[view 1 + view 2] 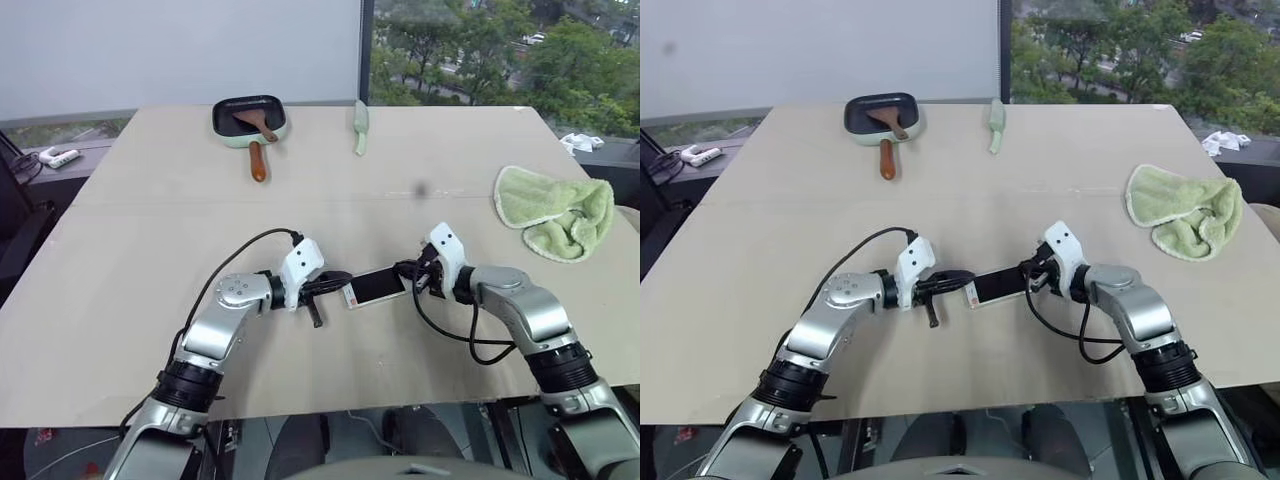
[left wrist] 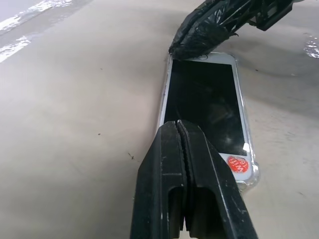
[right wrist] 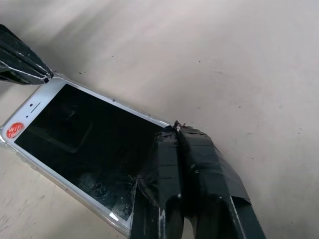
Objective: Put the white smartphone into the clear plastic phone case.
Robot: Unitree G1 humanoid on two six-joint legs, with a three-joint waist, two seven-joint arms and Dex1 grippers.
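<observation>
Pressing with both claws closed and holding nothing, I have the left gripper (image 2: 182, 127) over the orange-marked end of the white smartphone with black screen (image 2: 202, 102) and the right gripper (image 3: 177, 130) on the opposite end. The phone lies in the clear plastic phone case (image 2: 251, 172), mid-table. I judge the seating step nearly finished; next calls for firm downward pushes at the corners.

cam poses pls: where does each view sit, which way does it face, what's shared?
Left and right eye views: on the head, looking forward and down over both arms at the table.
Left wrist view: along the shut left tool at the white smartphone.
Right wrist view: along the shut right tool.
Shared: the smartphone between both tools.
</observation>
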